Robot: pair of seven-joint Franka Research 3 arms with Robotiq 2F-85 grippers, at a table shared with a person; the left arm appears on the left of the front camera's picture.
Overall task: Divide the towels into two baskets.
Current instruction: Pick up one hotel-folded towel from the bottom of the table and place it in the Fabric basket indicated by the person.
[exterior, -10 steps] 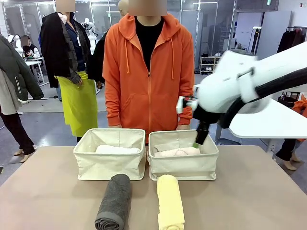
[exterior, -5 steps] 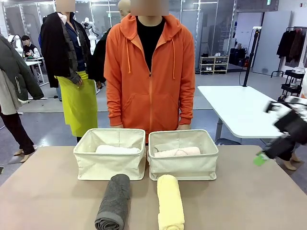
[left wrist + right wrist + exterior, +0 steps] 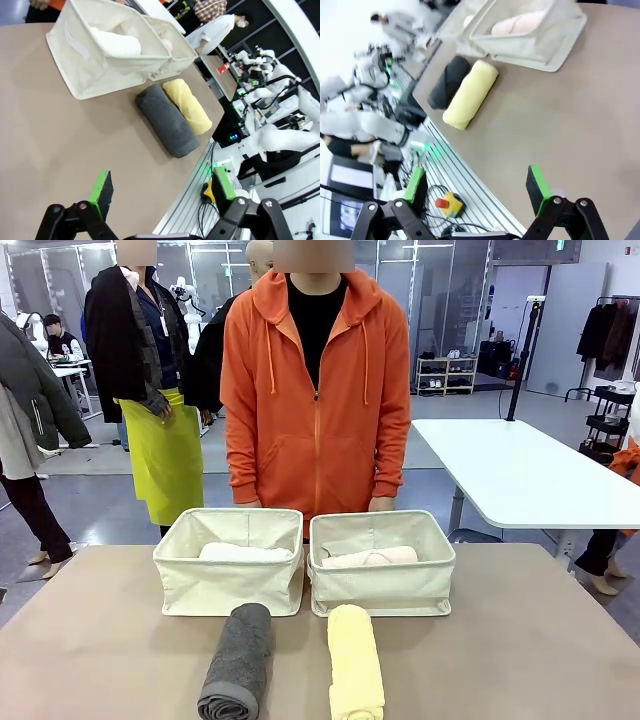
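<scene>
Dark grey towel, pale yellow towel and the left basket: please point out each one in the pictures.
dark grey towel point(image 3: 238, 660), front view, middle of the roll.
pale yellow towel point(image 3: 355, 665), front view, middle of the roll.
left basket point(image 3: 228, 586), front view, on its front wall.

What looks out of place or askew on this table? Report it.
Nothing is spilled or damaged. The white towel lies in the left basket, the peach-pink towel in the right basket. The grey towel and yellow towel lie unsorted on the table before them, the grey one slightly slanted.
</scene>
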